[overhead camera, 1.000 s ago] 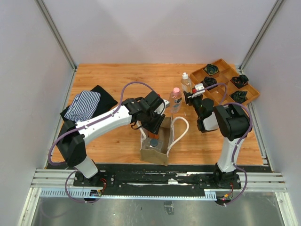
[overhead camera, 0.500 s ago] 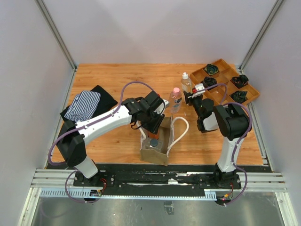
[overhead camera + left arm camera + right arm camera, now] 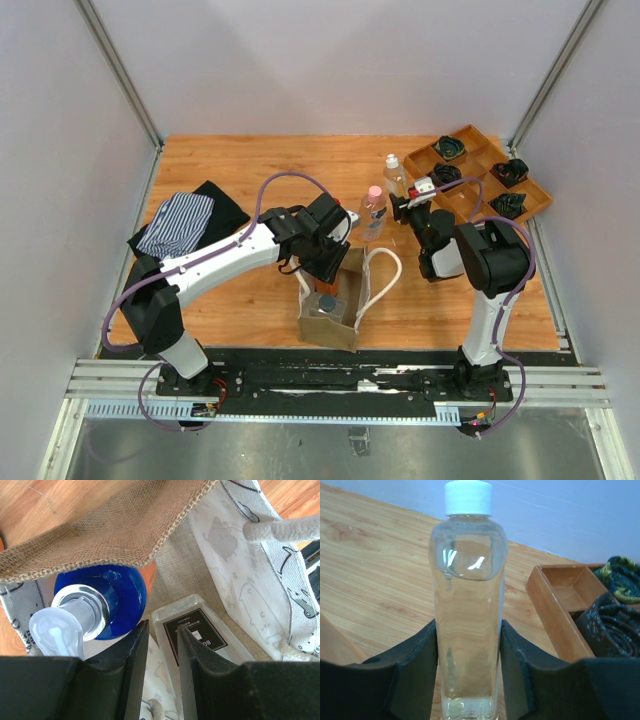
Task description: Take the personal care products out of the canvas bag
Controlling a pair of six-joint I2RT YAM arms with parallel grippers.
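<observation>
The tan canvas bag [image 3: 330, 328] stands open near the front middle of the table. Inside it are an orange-brown bottle with a blue cap [image 3: 107, 597], also seen from above [image 3: 326, 302], and a flat clear container with a black label [image 3: 200, 630]. My left gripper [image 3: 333, 262] is at the bag's far rim, its jaws [image 3: 163, 630] part open and holding nothing. My right gripper [image 3: 403, 207] is shut on a clear bottle with a white cap [image 3: 467, 605], upright beside the tray. A clear bottle with a pink cap [image 3: 373, 212] stands just left of it.
A wooden compartment tray [image 3: 535, 200] with dark coiled bundles sits at the back right, close to my right gripper; its corner shows in the right wrist view [image 3: 555, 610]. Folded black and blue-striped clothing [image 3: 185, 225] lies at the left. The bag's white handle [image 3: 385, 275] loops out rightward.
</observation>
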